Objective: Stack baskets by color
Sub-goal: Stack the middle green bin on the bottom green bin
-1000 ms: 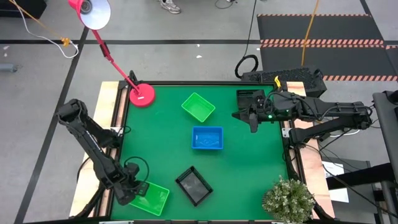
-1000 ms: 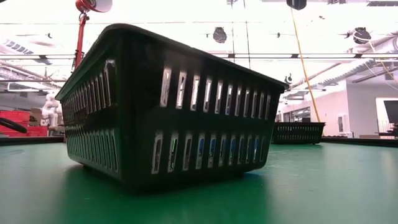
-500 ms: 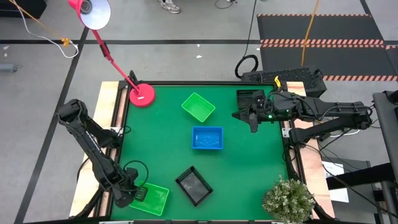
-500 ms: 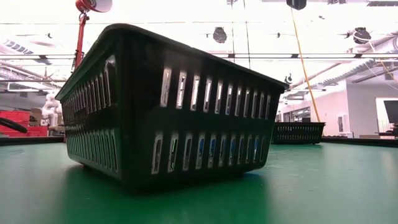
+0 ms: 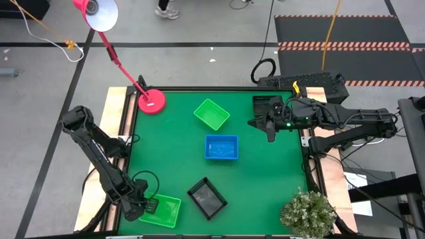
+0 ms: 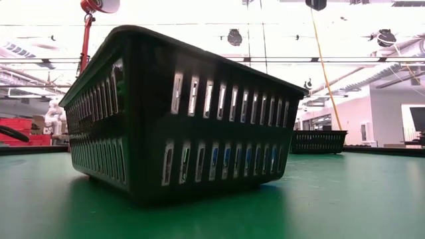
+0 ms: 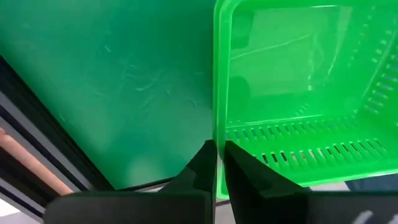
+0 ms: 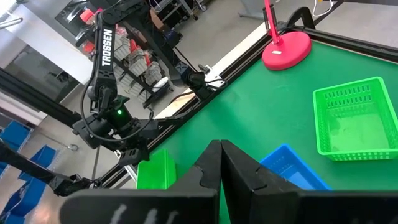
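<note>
**Baskets spread over the green counter, one green basket clamped at the near-left corner**

Baskets of three colours lie apart on the counter (image 5: pixel 265 192). A green basket (image 5: pixel 163 212) sits at the near-left corner, just inside the near edge. The left pincer (image 5: pixel 147 207) has its fingers (image 7: pixel 198 172) drawn together on that basket's left rim, one finger inside the wall and one outside, as the left wrist view shows. A second green basket (image 5: pixel 212 114) lies toward the far edge, a little left of the middle, turned at an angle. A blue basket (image 5: pixel 221 147) rests near the middle of the counter, just beside and nearer than that green one. A black basket (image 5: pixel 206 198) lies near the near edge, between the clamped green basket and the middle, also at an angle; in the low view it fills most of the picture. Another black basket (image 5: pixel 267 105) sits at the far-right corner.

The right pincer (image 5: pixel 271 130) hangs over the right side of the counter, just beside that far-right black basket, its fingers pressed together on nothing. A red lamp base (image 5: pixel 151 101) stands at the far-left corner.
</note>
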Action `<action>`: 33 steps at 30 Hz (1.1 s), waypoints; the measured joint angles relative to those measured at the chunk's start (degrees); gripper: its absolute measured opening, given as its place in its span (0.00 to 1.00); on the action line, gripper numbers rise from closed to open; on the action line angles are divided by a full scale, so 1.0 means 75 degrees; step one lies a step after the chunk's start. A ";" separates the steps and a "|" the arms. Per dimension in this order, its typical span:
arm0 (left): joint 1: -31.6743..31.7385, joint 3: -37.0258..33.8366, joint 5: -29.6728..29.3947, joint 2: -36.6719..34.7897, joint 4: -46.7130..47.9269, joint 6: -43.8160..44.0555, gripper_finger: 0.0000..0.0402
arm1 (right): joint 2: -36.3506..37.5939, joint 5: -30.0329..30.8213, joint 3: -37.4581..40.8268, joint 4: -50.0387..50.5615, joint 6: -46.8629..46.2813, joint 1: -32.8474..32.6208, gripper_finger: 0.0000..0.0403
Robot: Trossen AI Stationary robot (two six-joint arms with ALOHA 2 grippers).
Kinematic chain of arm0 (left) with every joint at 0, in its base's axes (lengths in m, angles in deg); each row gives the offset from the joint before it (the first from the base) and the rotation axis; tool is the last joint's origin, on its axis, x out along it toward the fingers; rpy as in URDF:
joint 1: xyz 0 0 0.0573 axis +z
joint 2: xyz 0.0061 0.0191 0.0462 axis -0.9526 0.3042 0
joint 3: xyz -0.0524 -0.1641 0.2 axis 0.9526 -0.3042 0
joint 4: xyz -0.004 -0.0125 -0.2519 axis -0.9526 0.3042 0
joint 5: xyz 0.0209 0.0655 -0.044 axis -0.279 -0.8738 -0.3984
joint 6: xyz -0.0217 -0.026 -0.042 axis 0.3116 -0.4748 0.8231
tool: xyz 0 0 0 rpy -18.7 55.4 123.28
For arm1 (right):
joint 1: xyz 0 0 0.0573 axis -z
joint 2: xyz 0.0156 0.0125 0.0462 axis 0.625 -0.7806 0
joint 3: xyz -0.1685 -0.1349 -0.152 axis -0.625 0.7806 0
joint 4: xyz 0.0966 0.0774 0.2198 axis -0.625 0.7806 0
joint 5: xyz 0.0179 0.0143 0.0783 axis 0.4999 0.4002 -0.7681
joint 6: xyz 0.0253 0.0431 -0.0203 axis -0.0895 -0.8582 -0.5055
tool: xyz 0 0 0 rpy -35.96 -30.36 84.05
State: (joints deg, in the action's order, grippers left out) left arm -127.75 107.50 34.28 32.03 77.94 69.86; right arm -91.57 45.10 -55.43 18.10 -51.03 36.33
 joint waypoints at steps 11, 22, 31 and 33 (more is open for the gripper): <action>0.0227 0.0008 -0.0233 0.0000 0.0234 -0.0111 0.07 | 0.0002 0.0003 0.0000 0.0006 0.0119 0.0000 0.00; 0.0224 0.0014 -0.0254 0.0000 0.0390 -0.0370 0.28 | 0.0000 0.0011 0.0000 0.0115 -0.0084 0.0000 0.00; 0.0208 0.0014 0.0314 -0.1146 -0.0196 -0.2051 0.40 | 0.0002 0.0023 0.0000 0.0117 -0.0223 0.0000 0.00; 0.0364 0.0014 0.0192 -0.1624 -0.0268 -0.2761 0.40 | 0.0000 0.0023 0.0000 0.0117 -0.0230 0.0000 0.00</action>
State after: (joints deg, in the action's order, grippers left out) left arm -125.02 107.60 35.72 19.85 75.93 49.15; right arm -91.57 45.28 -55.43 18.97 -52.75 36.33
